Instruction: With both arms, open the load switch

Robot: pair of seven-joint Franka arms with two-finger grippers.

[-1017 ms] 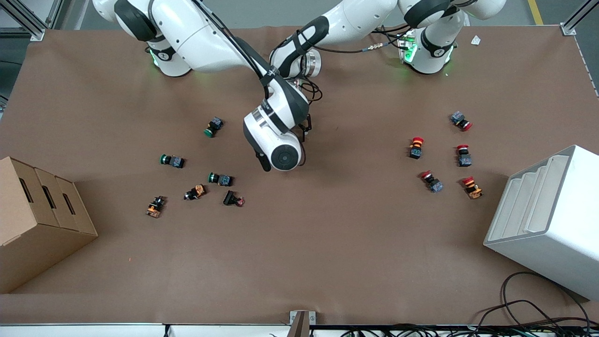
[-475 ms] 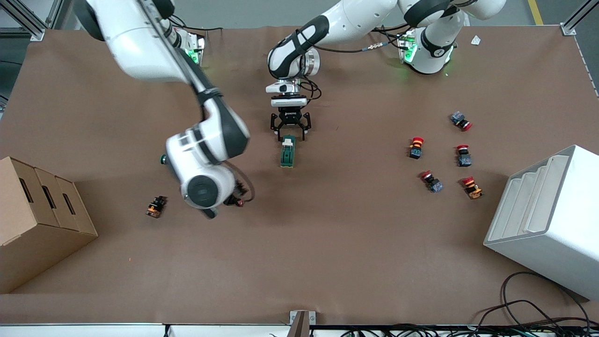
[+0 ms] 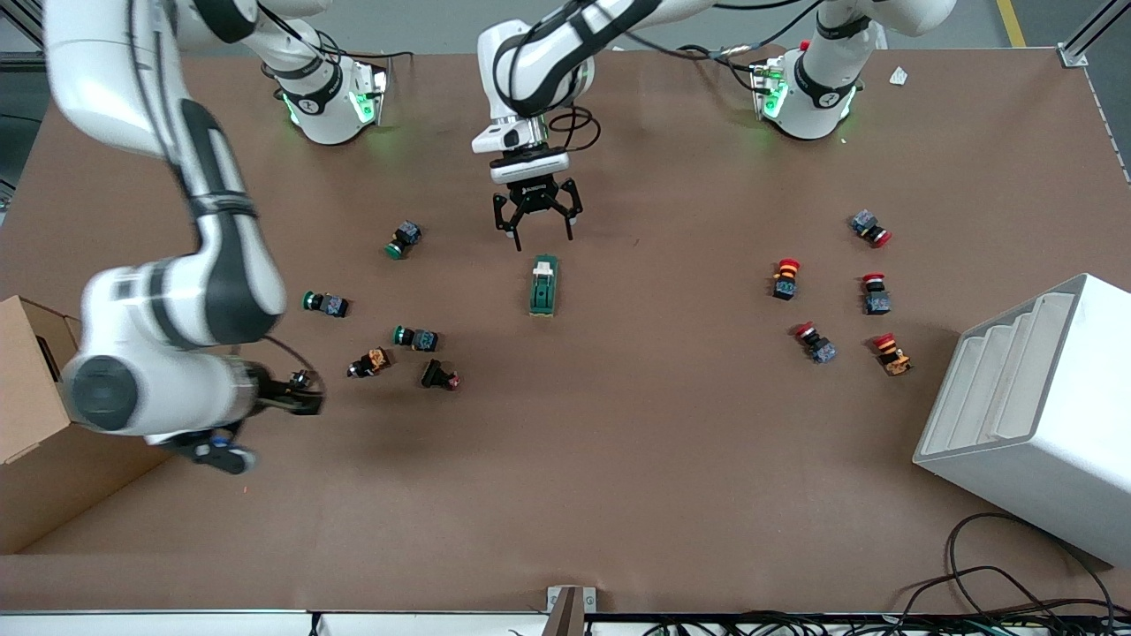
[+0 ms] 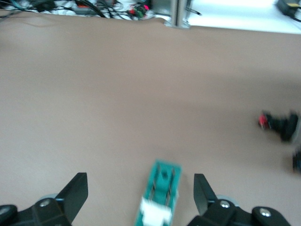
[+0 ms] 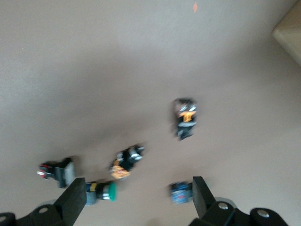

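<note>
The load switch lies flat mid-table, a dark-green block with its white lever piece at the end toward the robots' bases. My left gripper hangs open well above that lever end without touching it. In the left wrist view the switch shows below and between the spread fingers of the left gripper. My right gripper is up in the air over the push-buttons near the cardboard box. It is open and holds nothing.
Green-capped and orange push-buttons are scattered toward the right arm's end, and red-capped ones toward the left arm's end. A cardboard box stands at one table end and a white rack at the other. Cables lie along the front edge.
The right arm swung away from the switch to over the buttons by the cardboard box. The left gripper rose off the switch's lever end and drew back toward the bases.
</note>
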